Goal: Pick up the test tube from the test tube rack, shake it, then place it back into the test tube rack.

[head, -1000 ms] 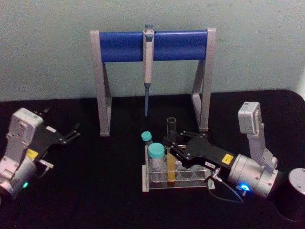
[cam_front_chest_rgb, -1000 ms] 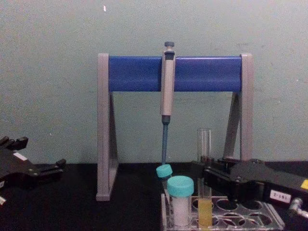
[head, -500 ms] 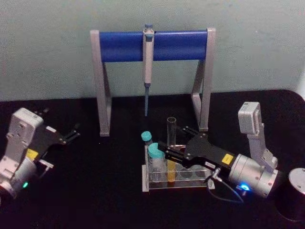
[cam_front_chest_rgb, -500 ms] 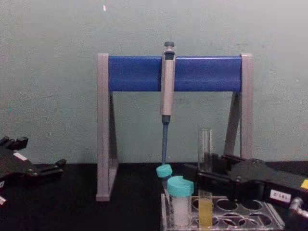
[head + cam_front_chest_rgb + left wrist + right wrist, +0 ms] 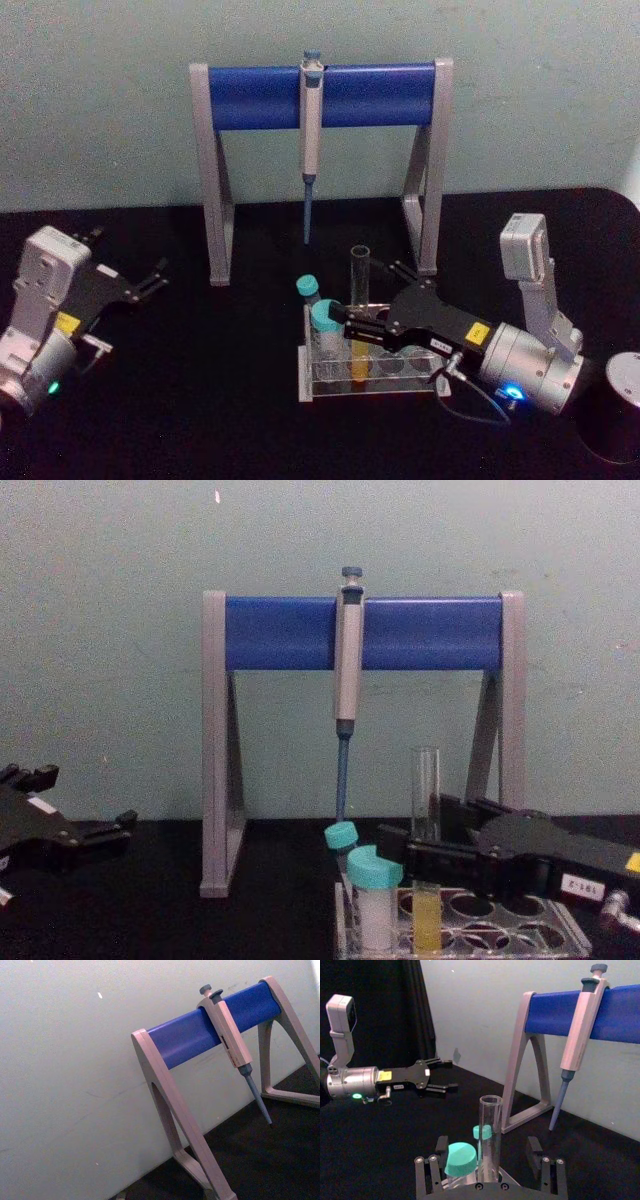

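The test tube [image 5: 358,285] stands upright in the clear test tube rack [image 5: 306,385], yellow liquid in its lower part [image 5: 427,925]. My right gripper [image 5: 370,297] reaches in low from the right and is open. Its fingers [image 5: 438,1149] stand on either side of the tube [image 5: 489,1135] without touching the glass. In the chest view the gripper [image 5: 414,825] sits just above the rack's [image 5: 545,932] top plate, level with the tube's [image 5: 425,780] middle. My left gripper [image 5: 152,280] is held open above the table far to the left, holding nothing.
Two teal-capped white vials [image 5: 327,320] [image 5: 307,287] stand in the rack's left end, close to the near finger. The grey-and-blue pipette stand [image 5: 255,97] with a hanging pipette [image 5: 310,130] rises behind. A grey cylinder [image 5: 625,385] sits at the far right.
My right gripper has opened, and its open fingers now straddle the tube. The tube, the vials and the left arm have stayed where they were.
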Robot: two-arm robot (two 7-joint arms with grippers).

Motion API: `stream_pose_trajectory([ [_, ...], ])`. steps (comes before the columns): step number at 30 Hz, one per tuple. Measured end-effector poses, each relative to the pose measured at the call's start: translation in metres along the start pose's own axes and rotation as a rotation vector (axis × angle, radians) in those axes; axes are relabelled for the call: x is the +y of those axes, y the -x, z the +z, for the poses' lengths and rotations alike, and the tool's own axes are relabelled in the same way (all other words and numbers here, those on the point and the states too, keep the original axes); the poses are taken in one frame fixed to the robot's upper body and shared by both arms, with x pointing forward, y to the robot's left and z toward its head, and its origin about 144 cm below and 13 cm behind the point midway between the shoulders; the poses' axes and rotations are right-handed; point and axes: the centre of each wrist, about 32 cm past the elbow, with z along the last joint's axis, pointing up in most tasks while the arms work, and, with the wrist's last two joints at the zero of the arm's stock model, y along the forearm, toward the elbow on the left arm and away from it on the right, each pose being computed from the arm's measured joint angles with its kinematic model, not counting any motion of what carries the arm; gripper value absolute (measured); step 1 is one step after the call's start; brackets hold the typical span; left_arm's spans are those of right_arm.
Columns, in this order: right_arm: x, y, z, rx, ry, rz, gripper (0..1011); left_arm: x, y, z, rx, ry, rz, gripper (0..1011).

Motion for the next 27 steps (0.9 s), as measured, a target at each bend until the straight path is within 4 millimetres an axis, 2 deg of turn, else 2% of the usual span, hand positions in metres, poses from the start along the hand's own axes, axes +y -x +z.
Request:
stream_pose_trajectory([
  [6, 0.000, 0.000, 0.001, -0.002, -0.001, 0.003, 1000, 0.000, 0.000, 0.000, 0.000, 0.000, 0.000, 1001],
  [14, -0.003, -0.001, 0.021, -0.048, -0.061, 0.023, 1000, 0.000, 0.000, 0.000, 0.000, 0.000, 0.000, 1001],
  [18, -0.010, -0.002, 0.039, -0.094, -0.116, 0.000, 1000, 0.000, 0.000, 0.000, 0.000, 0.000, 0.000, 1001],
  [27, -0.033, 0.000, 0.050, -0.124, -0.172, -0.159, 1000, 0.000, 0.000, 0.000, 0.000, 0.000, 0.000, 1001],
])
